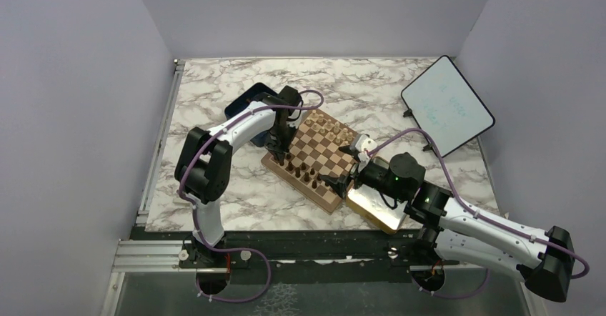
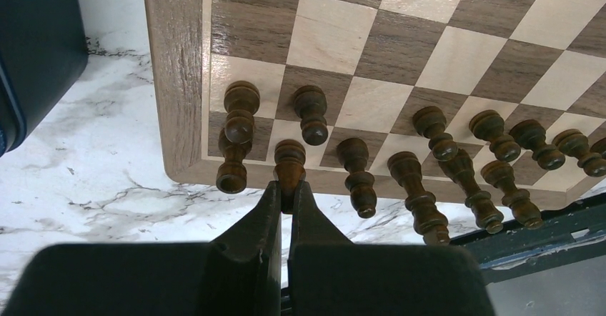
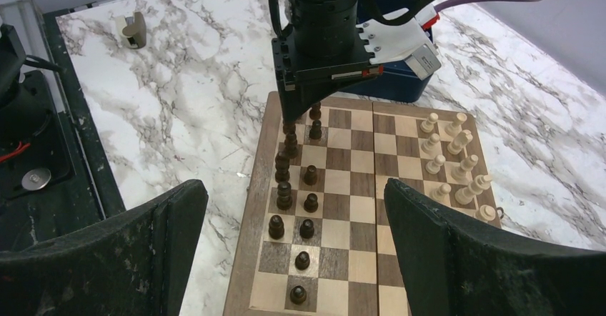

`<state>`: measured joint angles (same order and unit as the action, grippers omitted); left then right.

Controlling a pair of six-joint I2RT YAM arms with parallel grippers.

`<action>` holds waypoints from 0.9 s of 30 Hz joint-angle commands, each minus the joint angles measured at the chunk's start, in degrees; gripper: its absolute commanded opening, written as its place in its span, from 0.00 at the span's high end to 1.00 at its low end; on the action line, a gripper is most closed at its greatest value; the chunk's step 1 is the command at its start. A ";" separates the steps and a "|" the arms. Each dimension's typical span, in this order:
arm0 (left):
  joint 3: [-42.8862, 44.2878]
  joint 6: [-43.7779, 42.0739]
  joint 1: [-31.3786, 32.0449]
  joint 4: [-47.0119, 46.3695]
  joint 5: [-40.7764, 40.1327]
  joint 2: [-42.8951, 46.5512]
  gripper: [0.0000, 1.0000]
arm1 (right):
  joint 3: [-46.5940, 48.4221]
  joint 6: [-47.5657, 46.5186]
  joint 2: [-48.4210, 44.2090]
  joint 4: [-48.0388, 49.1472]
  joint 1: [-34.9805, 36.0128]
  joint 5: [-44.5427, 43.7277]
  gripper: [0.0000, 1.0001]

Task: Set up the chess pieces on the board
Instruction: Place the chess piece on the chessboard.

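The board point(image 1: 323, 149) lies mid-table. Dark brown chess pieces point(image 3: 309, 203) stand in two rows along its near-left edge. In the left wrist view they fill most of the edge squares point(image 2: 429, 173). My left gripper point(image 2: 289, 187) is shut on the top of one dark piece point(image 2: 289, 157), in the edge row beside the corner piece point(image 2: 232, 166). I cannot tell whether its base rests on the square. In the top view that gripper point(image 1: 277, 149) points down over the board's left corner. My right gripper point(image 3: 293, 187) hangs open above the board's near end, nothing between its fingers point(image 3: 161, 248).
Pale beige chessmen point(image 3: 451, 157) line the board's far side. A dark blue box point(image 1: 244, 103) sits just behind the left arm. A gold-rimmed tray point(image 1: 377, 209) lies under the right arm. A whiteboard point(image 1: 446, 105) leans at the back right.
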<state>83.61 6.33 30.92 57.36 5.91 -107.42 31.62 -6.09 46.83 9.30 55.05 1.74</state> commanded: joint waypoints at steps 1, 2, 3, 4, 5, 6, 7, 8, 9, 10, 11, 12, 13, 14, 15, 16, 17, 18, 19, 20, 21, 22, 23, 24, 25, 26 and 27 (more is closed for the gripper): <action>1.27 -0.39 0.90 1.30 -0.70 -0.99 1.00 | -0.89 -0.86 0.17 0.39 0.24 -1.43 0.00; 1.29 -0.37 0.90 1.39 -0.72 -1.04 1.00 | -0.94 -0.86 0.19 0.51 0.24 -1.40 0.00; 1.35 -0.43 0.90 1.43 -0.76 -1.03 1.00 | -1.01 -0.78 0.27 0.62 0.24 -1.44 0.00; 1.44 -0.44 0.98 1.39 -0.87 -1.06 1.00 | -1.04 -0.77 0.32 0.71 0.24 -1.46 0.00; 1.57 -0.39 0.98 1.44 -0.99 -1.02 0.99 | -1.08 -0.69 0.32 0.76 0.24 -1.38 0.00; 1.76 -0.33 0.99 1.44 -1.05 -0.97 0.98 | -1.11 -0.62 0.44 0.83 0.24 -1.39 0.00; 1.87 -0.39 0.99 1.42 -1.07 -0.96 0.96 | -1.18 -0.60 0.58 0.86 0.24 -1.30 0.00; 2.04 -0.43 0.99 1.42 -1.13 -1.02 0.95 | -1.25 -0.53 0.55 0.96 0.24 -1.30 0.00; 2.14 -0.47 0.99 1.43 -1.18 -1.17 0.95 | -1.30 -0.46 0.54 1.00 0.24 -1.18 0.00; 2.16 -0.52 0.99 1.51 -1.25 -1.29 0.94 | -1.34 -0.42 0.52 1.01 0.24 -1.14 0.00; 2.17 -0.53 0.99 1.49 -1.32 -1.38 0.93 | -1.30 -0.42 0.59 1.03 0.24 -1.08 0.00; 2.23 -0.53 0.99 1.49 -1.34 -1.47 0.93 | -1.29 -0.42 0.54 0.95 0.24 -1.04 0.00; 2.25 -0.46 0.98 1.51 -1.30 -1.53 0.92 | -1.29 -0.42 0.43 0.93 0.24 -0.99 0.00; 2.38 -0.51 0.99 1.50 -1.36 -1.64 0.91 | -1.30 -0.48 0.46 0.88 0.24 -1.04 0.00; 2.49 -0.52 0.99 1.40 -1.39 -1.70 0.91 | -1.30 -0.50 0.38 0.89 0.24 -1.09 0.00; 2.64 -0.53 0.99 1.46 -1.55 -1.77 0.91 | -1.29 -0.50 0.25 0.83 0.24 -1.17 0.00; 2.83 -0.53 0.99 1.45 -1.72 -1.78 0.91 | -1.29 -0.50 0.21 0.80 0.21 -1.23 0.00; 2.96 -0.53 0.99 1.44 -1.74 -1.78 0.91 | -1.29 -0.50 0.15 0.80 0.23 -1.33 0.00; 3.18 -0.53 0.99 1.44 -1.77 -1.83 0.90 | -1.29 -0.50 0.04 0.76 0.24 -1.35 0.00; 3.36 -0.53 0.99 1.44 -1.82 -1.86 0.90 | -1.37 -0.50 0.01 0.74 0.24 -1.37 0.00; 3.51 -0.56 0.99 1.46 -1.86 -1.99 0.90 | -1.38 -0.46 -0.10 0.68 0.24 -1.38 0.00; 3.69 -0.61 0.99 1.44 -1.98 -2.07 0.90 | -1.39 -0.42 -0.20 0.68 0.24 -1.46 0.00; 3.79 -0.61 0.99 1.62 -2.09 -2.21 0.90 | -1.50 -0.42 -0.28 0.68 0.24 -1.45 0.00; 3.79 -0.58 0.99 1.69 -2.25 -2.22 0.90 | -1.47 -0.37 -0.39 0.68 0.24 -1.42 0.00; 3.74 -0.58 0.99 1.70 -2.30 -2.27 0.89 | -1.48 -0.33 -0.44 0.71 0.24 -1.43 0.00; 3.81 -0.56 0.99 1.78 -2.31 -2.29 0.88 | -1.54 -0.33 -0.55 0.72 0.24 -1.41 0.00; 3.90 -0.61 0.99 1.97 -2.35 -2.47 0.86 | -1.50 -0.39 -0.51 0.69 0.24 -1.37 0.00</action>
<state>85.73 6.33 31.62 58.74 5.30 -108.99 30.74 -6.07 47.22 9.34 55.05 1.56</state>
